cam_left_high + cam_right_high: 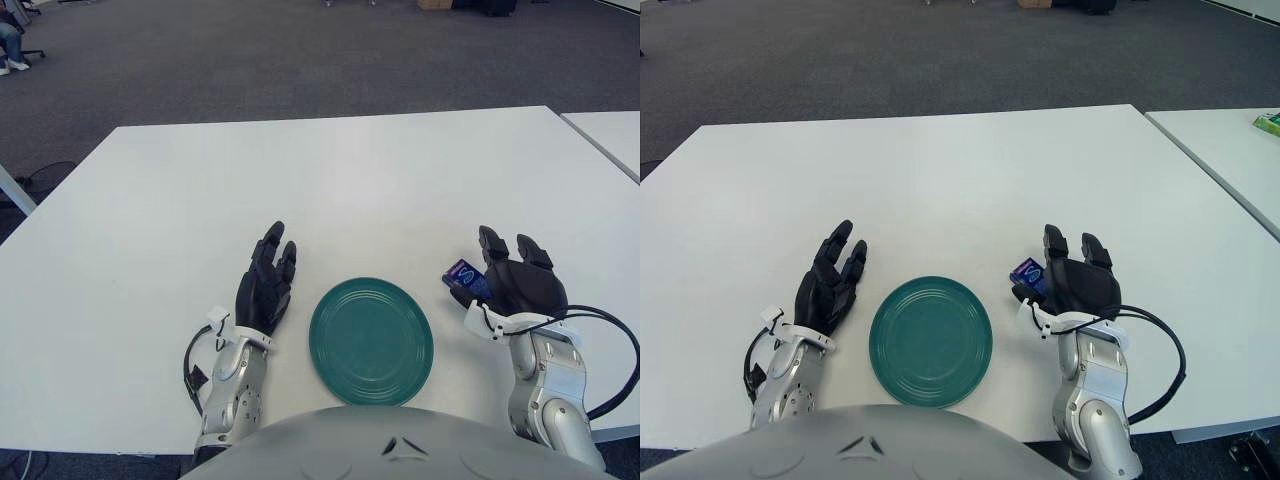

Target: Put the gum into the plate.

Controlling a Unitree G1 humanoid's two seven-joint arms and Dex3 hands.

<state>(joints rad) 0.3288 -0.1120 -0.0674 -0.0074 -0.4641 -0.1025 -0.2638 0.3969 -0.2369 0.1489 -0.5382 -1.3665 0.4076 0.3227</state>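
The gum (466, 275), a small blue pack, lies on the white table (330, 180) just right of the green plate (370, 340). My right hand (512, 278) shows directly to the right of the gum and against it. Its fingers (488, 240) are extended forward, not wrapped around the pack, and the thumb sits just below the gum's near end. In the right eye view the gum (1028, 272) pokes out at the left side of the right hand (1077, 280). My left hand (265, 285) shows left of the plate with its fingers spread flat and nothing in them.
A black cable (610, 340) loops off my right wrist towards the table's right edge. A second white table (1230, 150) stands to the right across a narrow gap, with a small green object (1267, 122) on it. Dark carpet lies beyond the far edge.
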